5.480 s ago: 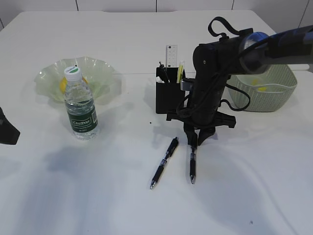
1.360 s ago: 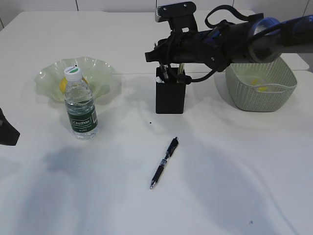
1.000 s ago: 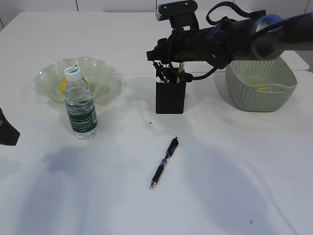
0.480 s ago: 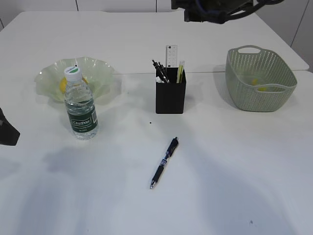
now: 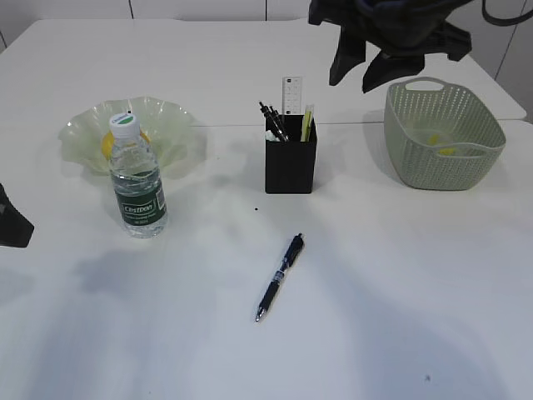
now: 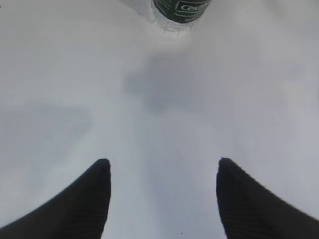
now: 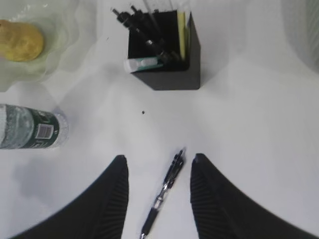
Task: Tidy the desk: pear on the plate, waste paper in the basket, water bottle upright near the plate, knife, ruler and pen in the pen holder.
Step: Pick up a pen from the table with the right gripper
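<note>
1. Your right gripper (image 7: pixel 158 164) hangs released and empty high above the bench (image 5: pixel 400 317), arm cut off at the frame top.
2. Your left gripper (image 6: pixel 162 167) is spread, holding nothing.
3. One pen (image 5: pixel 281 276) lies flat before the pen holder (image 5: pixel 291 165).
4. The pear (image 7: pixel 20 40) on the plate (image 5: pixel 87 129) hides behind the upright bottle (image 5: pixel 136 179).

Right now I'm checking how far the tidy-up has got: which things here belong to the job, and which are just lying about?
Belongs to the job:
pear
plate
water bottle
pen holder
ruler
loose pen
basket
waste paper
desk

Just lying about:
small dark speck by the holder.
</note>
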